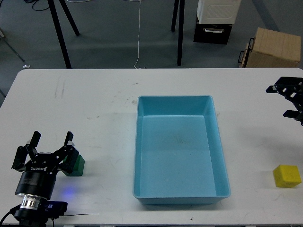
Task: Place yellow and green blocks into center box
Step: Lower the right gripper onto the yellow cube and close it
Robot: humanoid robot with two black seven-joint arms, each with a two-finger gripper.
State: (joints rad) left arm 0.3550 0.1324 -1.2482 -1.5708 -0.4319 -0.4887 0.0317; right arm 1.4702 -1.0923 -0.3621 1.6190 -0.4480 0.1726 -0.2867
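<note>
A green block point(76, 165) sits on the white table at the lower left, half hidden behind my left gripper point(52, 141). That gripper is open, its fingers spread, just left of and over the block. A yellow block point(287, 175) lies at the lower right of the table. My right gripper point(289, 94) enters at the right edge, well above the yellow block; it is small and dark. The light blue box point(180, 196) stands in the middle of the table and holds nothing.
The white table's far edge point(156, 69) runs across the top. Beyond it on the floor stand black stand legs point(180, 33), a black and white case point(214, 21) and a wooden crate point(272, 48).
</note>
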